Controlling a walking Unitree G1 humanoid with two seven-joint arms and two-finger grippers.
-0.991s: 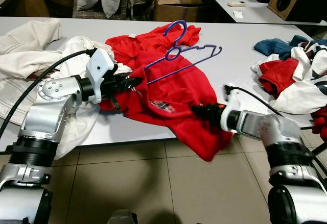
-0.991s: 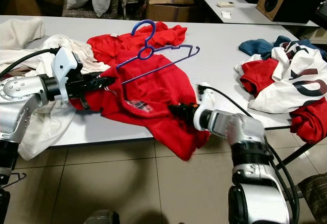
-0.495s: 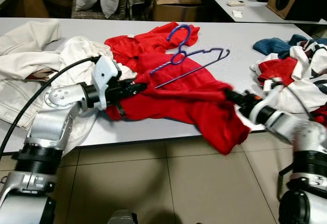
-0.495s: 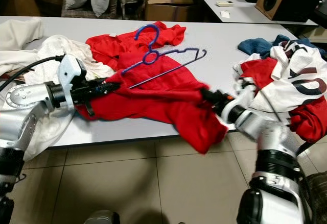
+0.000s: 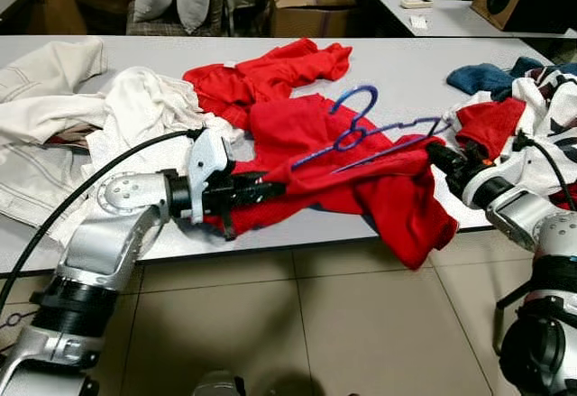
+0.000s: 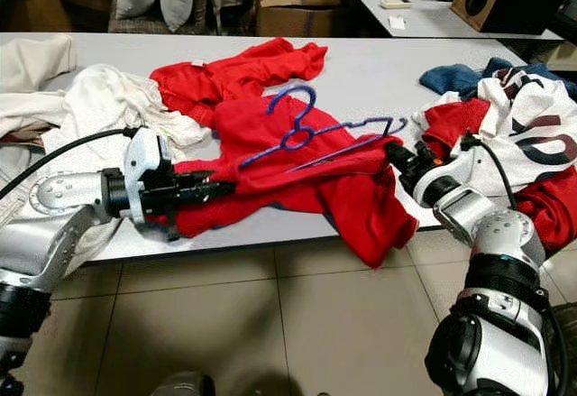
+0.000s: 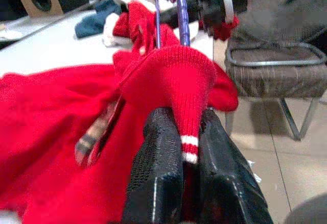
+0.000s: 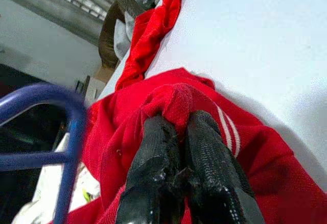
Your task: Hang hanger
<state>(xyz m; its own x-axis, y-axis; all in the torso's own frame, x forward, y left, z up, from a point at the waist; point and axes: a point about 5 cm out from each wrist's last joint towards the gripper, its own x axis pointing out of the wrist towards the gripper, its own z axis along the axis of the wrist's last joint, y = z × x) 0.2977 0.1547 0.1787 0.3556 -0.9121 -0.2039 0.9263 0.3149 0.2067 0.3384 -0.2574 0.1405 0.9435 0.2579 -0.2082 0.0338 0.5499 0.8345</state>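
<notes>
Purple wire hanger (image 5: 365,130) lies tilted on top of a red garment (image 5: 361,175), hook end raised toward the far side of the grey worktop (image 5: 406,62), its long bar running between the two grippers. It is thin, with a twisted neck below the hook and small notches on the shoulder nearest the right gripper.

Left gripper (image 7: 185,147) is pinched on the collar of the red garment (white stripes at the collar edge, seen in the left wrist view), fingers pressed onto the fabric at the near edge of the worktop. Right gripper (image 8: 176,132) is likewise clamped on a fold of the same garment, at its opposite end, just beside the hanger's shoulder. The cloth spans between the two; part of it hangs over the worktop's front edge.

A white garment (image 5: 135,107) is heaped to the left, beside the red one. A mixed pile of clothes (image 6: 514,134) (red, white, blue) sits at the right end of the worktop.
</notes>
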